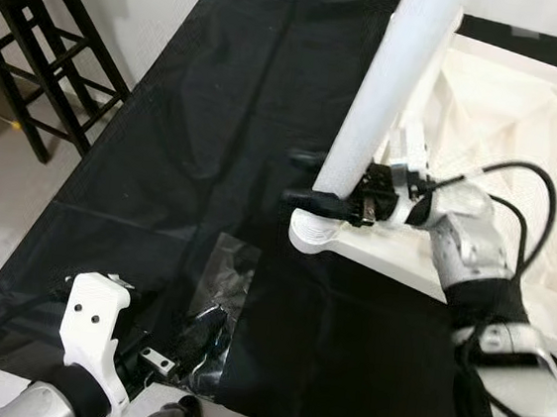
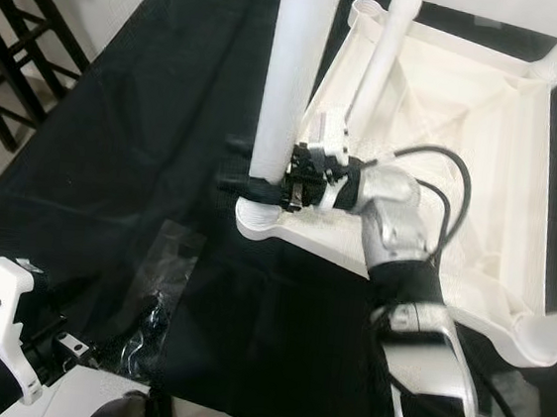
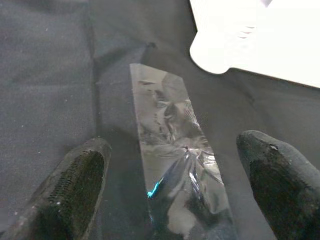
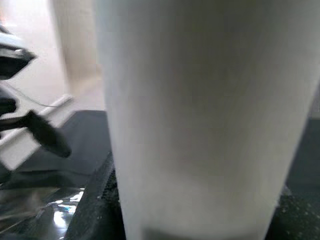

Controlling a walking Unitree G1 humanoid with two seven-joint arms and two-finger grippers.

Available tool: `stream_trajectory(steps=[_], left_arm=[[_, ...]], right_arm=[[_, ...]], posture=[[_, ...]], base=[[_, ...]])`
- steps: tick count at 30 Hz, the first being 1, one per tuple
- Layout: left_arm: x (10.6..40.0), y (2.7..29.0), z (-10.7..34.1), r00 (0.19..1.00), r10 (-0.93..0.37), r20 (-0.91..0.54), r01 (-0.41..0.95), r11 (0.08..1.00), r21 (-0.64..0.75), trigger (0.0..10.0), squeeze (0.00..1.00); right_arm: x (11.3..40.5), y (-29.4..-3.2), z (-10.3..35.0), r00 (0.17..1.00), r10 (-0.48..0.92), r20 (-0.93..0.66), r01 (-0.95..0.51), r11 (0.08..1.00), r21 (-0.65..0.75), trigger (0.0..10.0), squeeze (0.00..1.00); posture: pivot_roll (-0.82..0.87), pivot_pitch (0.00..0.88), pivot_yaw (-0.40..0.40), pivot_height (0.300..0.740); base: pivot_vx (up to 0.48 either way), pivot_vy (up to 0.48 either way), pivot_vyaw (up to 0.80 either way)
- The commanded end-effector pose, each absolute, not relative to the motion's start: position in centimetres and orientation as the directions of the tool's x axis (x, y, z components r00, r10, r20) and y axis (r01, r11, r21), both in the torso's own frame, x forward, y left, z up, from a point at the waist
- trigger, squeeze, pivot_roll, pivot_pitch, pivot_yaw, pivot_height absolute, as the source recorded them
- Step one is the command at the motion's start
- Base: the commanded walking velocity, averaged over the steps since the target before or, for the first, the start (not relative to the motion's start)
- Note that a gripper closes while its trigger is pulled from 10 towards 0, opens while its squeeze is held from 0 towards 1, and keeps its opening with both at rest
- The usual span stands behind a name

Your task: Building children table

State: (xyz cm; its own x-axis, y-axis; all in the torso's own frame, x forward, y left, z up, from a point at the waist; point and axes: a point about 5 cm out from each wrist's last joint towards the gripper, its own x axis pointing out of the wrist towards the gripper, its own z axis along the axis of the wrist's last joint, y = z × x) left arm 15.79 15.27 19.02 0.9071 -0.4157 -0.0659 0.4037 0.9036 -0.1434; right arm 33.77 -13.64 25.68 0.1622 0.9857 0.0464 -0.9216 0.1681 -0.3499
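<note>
Right gripper (image 2: 251, 181) clamped on a white table leg (image 2: 292, 80) at the near-left corner of the upturned white tabletop (image 2: 488, 111).

The leg stands upright in its corner socket; next it likely needs twisting or pressing home. The left gripper (image 3: 170, 175) hovers with fingers spread over a clear plastic bag (image 3: 175, 145) on the black cloth (image 1: 189, 110).

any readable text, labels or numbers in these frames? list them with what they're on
None readable.
White plastic table top: no print.
White table leg, held by right gripper: plain.
Clear plastic bag, between left gripper fingers: only glare.
Black cloth: blank.
</note>
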Motion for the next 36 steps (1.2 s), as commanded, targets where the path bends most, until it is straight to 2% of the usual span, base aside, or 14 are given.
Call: stream_trajectory(steps=[1,3,4,7,8,9,14,28,29,36], left_arm=[[15.6,15.2,18.5,0.903,-0.421,-0.09,0.405,0.902,-0.15,10.0,0.0],[15.6,15.2,18.5,0.903,-0.421,-0.09,0.405,0.902,-0.15,10.0,0.0],[15.5,15.2,18.5,0.905,-0.417,-0.089,0.402,0.903,-0.151,10.0,0.0],[15.5,15.2,18.5,0.905,-0.417,-0.089,0.402,0.903,-0.151,10.0,0.0],[15.7,15.4,18.5,0.907,-0.413,-0.085,0.397,0.905,-0.155,10.0,0.0],[16.1,15.4,18.4,0.903,-0.423,-0.083,0.408,0.9,-0.151,10.0,0.0],[16.9,15.5,18.2,0.893,-0.443,-0.083,0.429,0.892,-0.143,10.0,0.0],[18.5,16.0,17.5,0.901,-0.429,-0.069,0.42,0.9,-0.113,10.0,0.0],[18.9,16.4,17.5,0.897,-0.437,-0.067,0.431,0.898,-0.095,10.0,0.0],[19.5,16.7,17.3,0.892,-0.448,-0.059,0.442,0.893,-0.086,10.0,0.0]], right_arm=[[32.5,-12.0,17.5,0.551,0.813,-0.185,-0.833,0.547,-0.079,10.0,0.0],[32.5,-12.0,17.5,0.551,0.813,-0.185,-0.833,0.547,-0.079,10.0,0.0],[28.7,-9.7,16.0,0.76,0.623,-0.185,-0.636,0.772,-0.015,10.0,0.0],[28.7,-9.7,16.0,0.76,0.623,-0.185,-0.636,0.772,-0.015,10.0,0.0],[24.7,-8.8,14.8,0.887,0.416,-0.2,-0.404,0.909,0.102,10.0,0.0],[22.6,-8.2,14.5,0.93,0.309,-0.197,-0.28,0.946,0.163,10.0,0.0],[22.0,-7.2,14.3,0.938,0.309,-0.156,-0.283,0.944,0.167,10.0,0.0],[23.1,-8.0,15.7,0.963,0.221,-0.153,-0.192,0.964,0.181,10.0,0.0],[22.6,-8.6,16.5,0.977,0.125,-0.171,-0.093,0.979,0.18,10.0,0.0],[21.6,-9.4,17.1,0.984,0.022,-0.179,0.007,0.987,0.158,10.0,0.0]], posture=[[-0.05,0.379,-0.101,0.74],[-0.05,0.379,-0.101,0.74],[-0.05,0.377,-0.107,0.74],[-0.05,0.377,-0.107,0.74],[-0.05,0.378,-0.069,0.74],[-0.05,0.365,-0.043,0.74],[-0.04,0.338,-0.034,0.74],[-0.03,0.294,-0.021,0.74],[-0.03,0.272,-0.005,0.74],[-0.04,0.261,0.003,0.74]], base=[[0.0,0.0,0.0],[0.0,0.0,0.0],[0.0,0.0,0.0],[0.0,0.0,0.0],[0.0,0.0,0.0],[0.0,0.0,0.0],[0.0,0.0,0.0],[0.0,0.0,0.0],[0.0,0.0,0.0],[0.0,0.0,0.0]])
